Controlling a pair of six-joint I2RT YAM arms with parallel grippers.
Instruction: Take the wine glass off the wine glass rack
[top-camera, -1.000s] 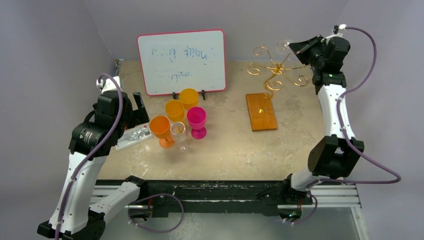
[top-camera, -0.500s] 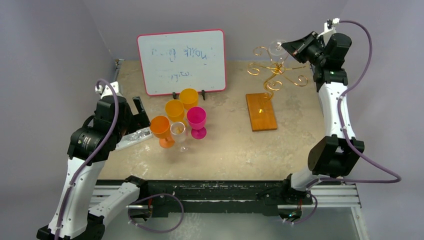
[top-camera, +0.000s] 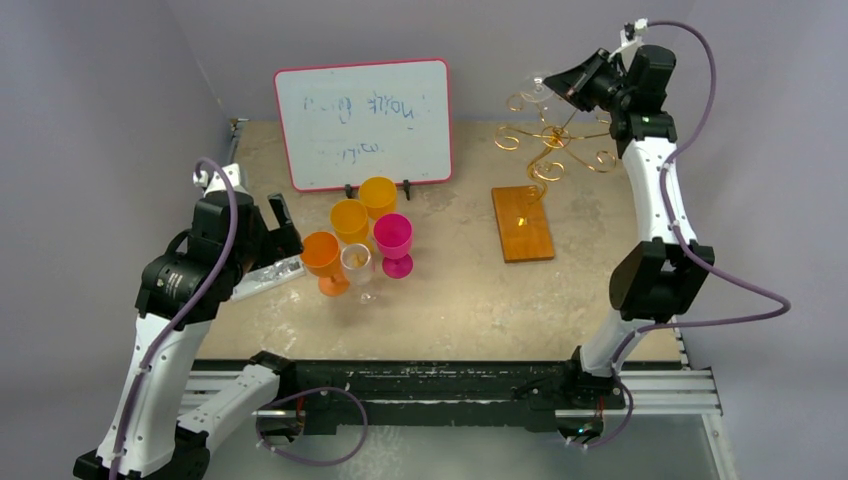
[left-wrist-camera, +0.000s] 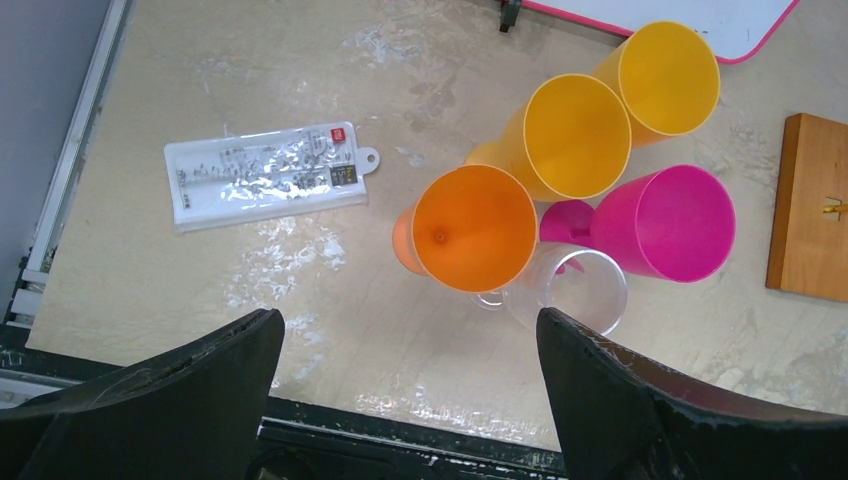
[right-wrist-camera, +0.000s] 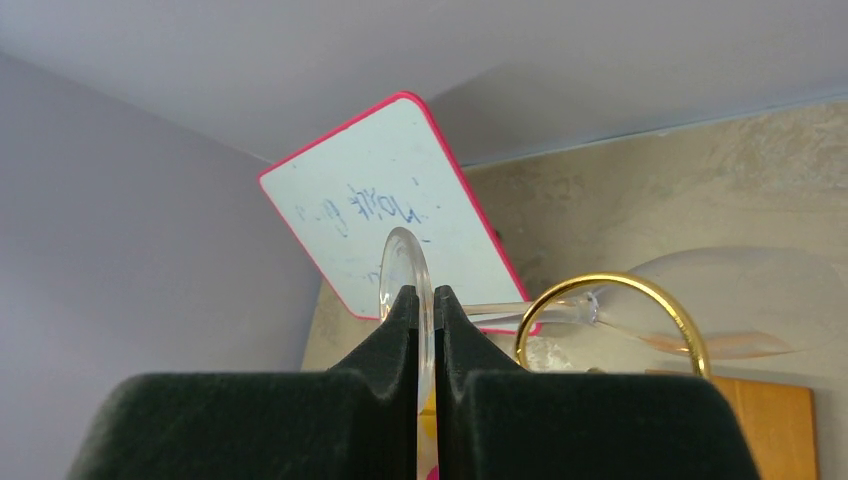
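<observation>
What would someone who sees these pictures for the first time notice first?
Probably the right gripper, high at the far right, shut on the foot of a clear wine glass by the gold wine glass rack. Next, the bright orange, yellow and pink goblets clustered mid-table, in front of the red-framed whiteboard.

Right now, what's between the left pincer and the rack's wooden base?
The goblet cluster: one orange, two yellow, one pink, one clear. Top view shows it standing between the left pincer and the wooden base.
</observation>
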